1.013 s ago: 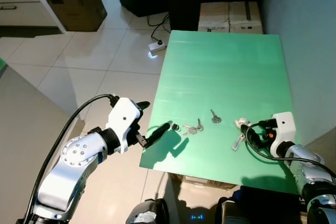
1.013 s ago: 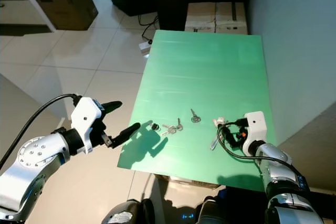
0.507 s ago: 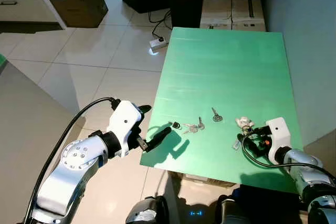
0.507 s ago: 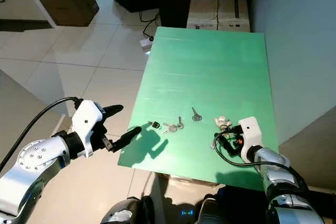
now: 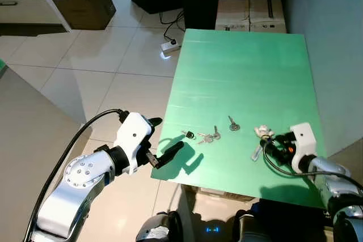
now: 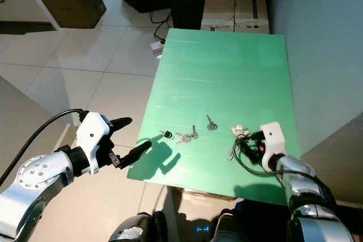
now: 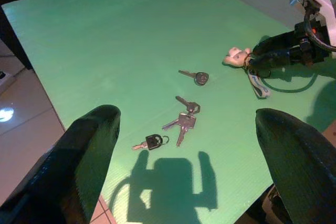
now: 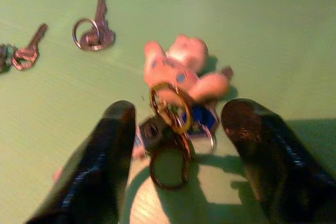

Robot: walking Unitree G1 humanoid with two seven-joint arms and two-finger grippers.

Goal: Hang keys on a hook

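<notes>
Nothing hung yet: keys lie on the green table (image 5: 244, 66), no hook seen.
Head views: left gripper (image 5: 161, 140) spread off the near-left edge. Right wrist view: right gripper (image 8: 181, 156), fingers apart, straddles the charm key bunch (image 8: 176, 103) near the near-right corner, ungrasped.

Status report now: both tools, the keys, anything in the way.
Right tool open, straddling the keychain bunch with pink charm on green table. Left tool open, at table's near-left edge. Loose keys lie between. No hook visible.

Green table (image 5: 249, 66) (keys (image 5: 209, 137), keychain (image 5: 262, 140))
</notes>
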